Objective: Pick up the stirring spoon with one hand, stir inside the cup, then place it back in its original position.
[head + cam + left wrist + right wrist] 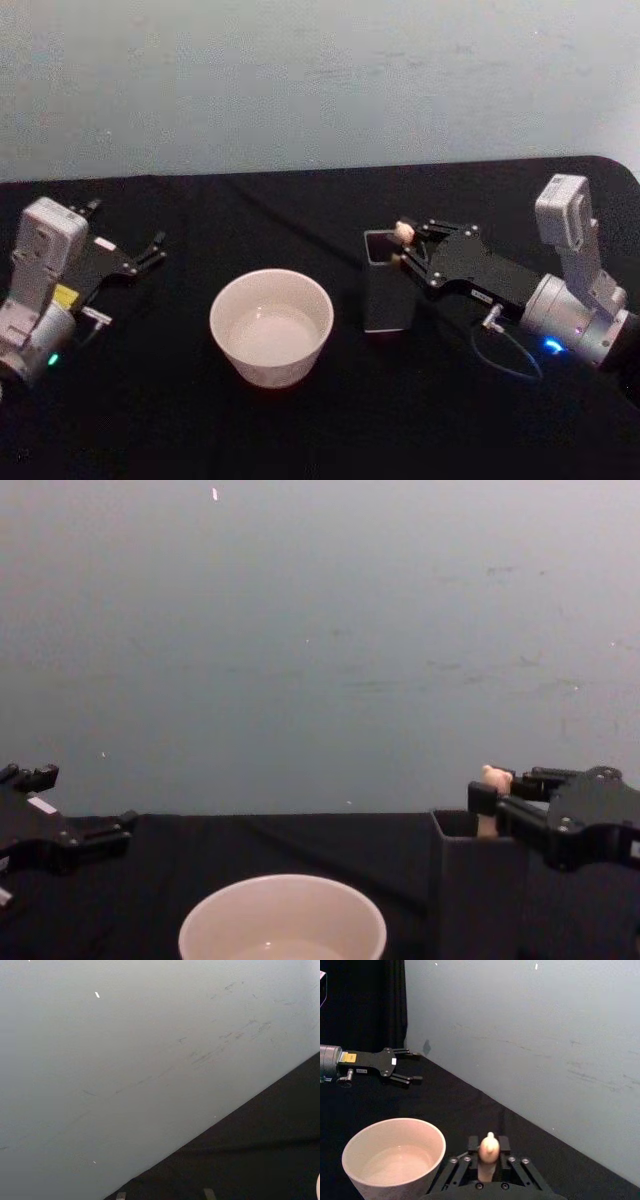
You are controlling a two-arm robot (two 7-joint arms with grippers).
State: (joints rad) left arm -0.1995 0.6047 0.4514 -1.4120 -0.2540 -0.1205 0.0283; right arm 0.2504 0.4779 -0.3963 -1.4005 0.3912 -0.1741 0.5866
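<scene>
Right claw (405,247) closes around stirring spoon (404,231) just below its bear head, above holder (388,296). Light, stiff, slim; likely slippery. Left claw (150,250) open, parked far left.

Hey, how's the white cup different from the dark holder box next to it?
The cup is round, wide and cream-white; the holder box is square-sectioned, narrower and dark grey. The box stands taller than the cup. The box holds the stirring spoon, its bear head poking out at the right gripper, while the cup has no spoon in it. Both are open-topped and upright on the black table.
</scene>
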